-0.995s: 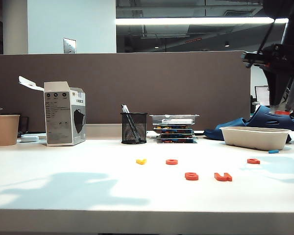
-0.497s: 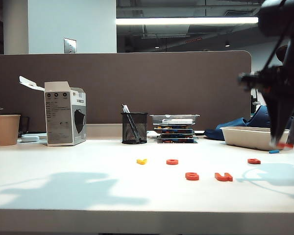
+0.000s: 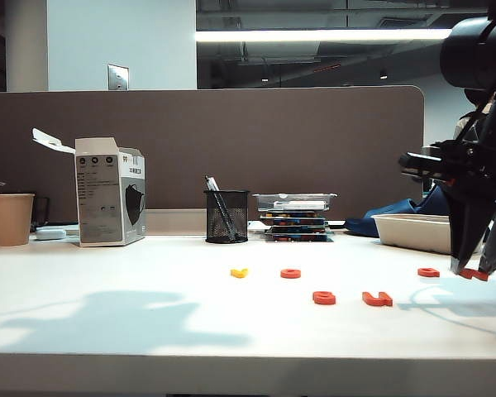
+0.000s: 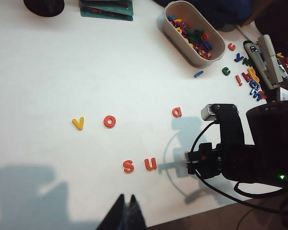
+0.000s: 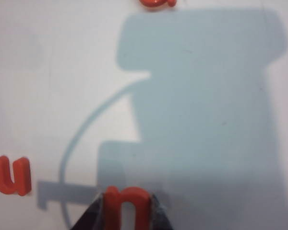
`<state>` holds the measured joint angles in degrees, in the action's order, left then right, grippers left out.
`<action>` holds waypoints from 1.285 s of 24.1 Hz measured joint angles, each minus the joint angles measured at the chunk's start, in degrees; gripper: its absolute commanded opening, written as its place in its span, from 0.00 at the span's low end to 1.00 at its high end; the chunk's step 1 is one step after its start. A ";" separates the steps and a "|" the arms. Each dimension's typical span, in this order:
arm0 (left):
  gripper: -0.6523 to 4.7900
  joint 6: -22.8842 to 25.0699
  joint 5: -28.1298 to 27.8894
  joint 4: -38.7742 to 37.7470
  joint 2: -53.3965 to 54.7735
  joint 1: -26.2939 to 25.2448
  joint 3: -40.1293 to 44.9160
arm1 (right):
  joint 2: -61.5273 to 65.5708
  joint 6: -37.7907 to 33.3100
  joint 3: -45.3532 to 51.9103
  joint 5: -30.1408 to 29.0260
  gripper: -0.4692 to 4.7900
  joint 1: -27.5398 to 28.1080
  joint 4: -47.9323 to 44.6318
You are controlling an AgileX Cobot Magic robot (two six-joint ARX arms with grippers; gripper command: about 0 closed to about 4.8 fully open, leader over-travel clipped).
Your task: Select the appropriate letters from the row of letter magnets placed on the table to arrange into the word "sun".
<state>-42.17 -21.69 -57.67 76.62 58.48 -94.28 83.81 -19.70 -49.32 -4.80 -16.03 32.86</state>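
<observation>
- Right gripper (image 5: 128, 211): the jaws stand narrowly apart and clamp an orange-red letter n (image 5: 127, 205) between the two fingertips; the letter fills the gap between them.
- In the exterior view, the right gripper (image 3: 475, 270) hangs above the table (image 3: 149, 331), tips pointing down, with the n (image 3: 476, 274) at its tips. It sits to the right of the orange-red u (image 3: 377, 298) and clear of it.
- Whether the held n touches the table surface cannot be told.
- Left gripper (image 4: 126, 214): only the dark fingertips show at the edge of the left wrist view. They lie pressed together with nothing between them, above bare table on the near side of the s (image 4: 128, 166).
- Reference landmark, the u (image 4: 150, 164): the s lies just beside it, the two forming "su" on the table.
- Relative to the u, the remaining row letters lie farther back: an orange-red a (image 4: 177, 112), an orange-red o (image 4: 109, 121) and a yellow v (image 4: 78, 123).
- The right arm (image 4: 240, 148) stands on the side of the u opposite the s.
- Beyond the a, well apart from the u, stands a white oval tray (image 4: 175, 31) of mixed coloured letters.
</observation>
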 measured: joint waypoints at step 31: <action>0.11 0.00 0.02 0.00 0.00 0.00 0.00 | 5.73 -3.26 0.20 -6.97 0.26 -0.17 -5.38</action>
<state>-42.17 -21.67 -57.67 76.62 58.48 -94.28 89.54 -22.96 -49.12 -11.77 -16.21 27.49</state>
